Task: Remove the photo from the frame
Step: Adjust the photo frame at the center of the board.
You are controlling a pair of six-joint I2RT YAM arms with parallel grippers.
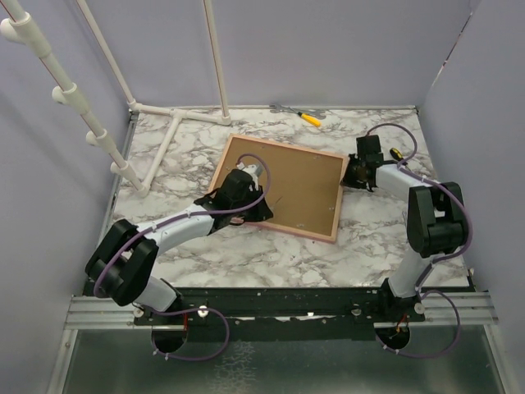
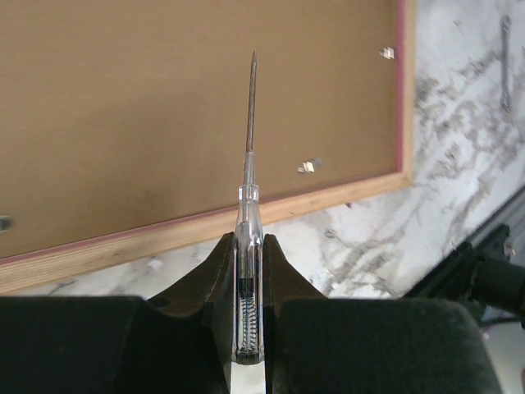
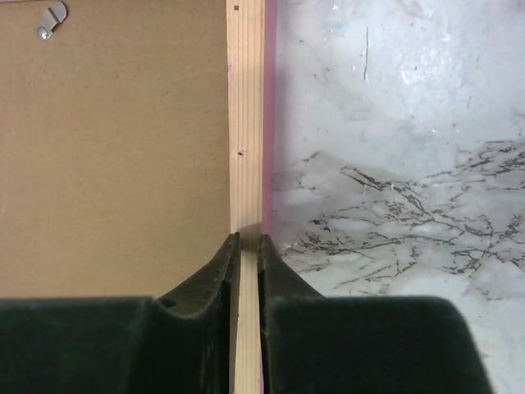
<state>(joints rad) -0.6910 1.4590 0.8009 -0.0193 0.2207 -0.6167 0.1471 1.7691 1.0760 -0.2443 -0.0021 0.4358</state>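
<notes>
Left wrist view has the left gripper (image 2: 248,243) clamped on a clear-handled screwdriver (image 2: 249,156). The tip reaches out over the brown fibreboard back (image 2: 123,107), clear of the nearest metal tab (image 2: 307,167). Right wrist view shows the right gripper (image 3: 247,243) nearly closed, its fingertips on or just above the wooden rail of the frame (image 1: 299,185), apparently to steady it. The step in hand looks like freeing the back: the tabs seem to hold the board in, so the next move calls for bringing the tip to a tab and turning or levering it aside without gouging the board. The frame lies face down, slightly skewed, at the middle of the marble table (image 1: 205,254), its pale wood rim edged in pink. The photo is hidden, presumably beneath the back.
</notes>
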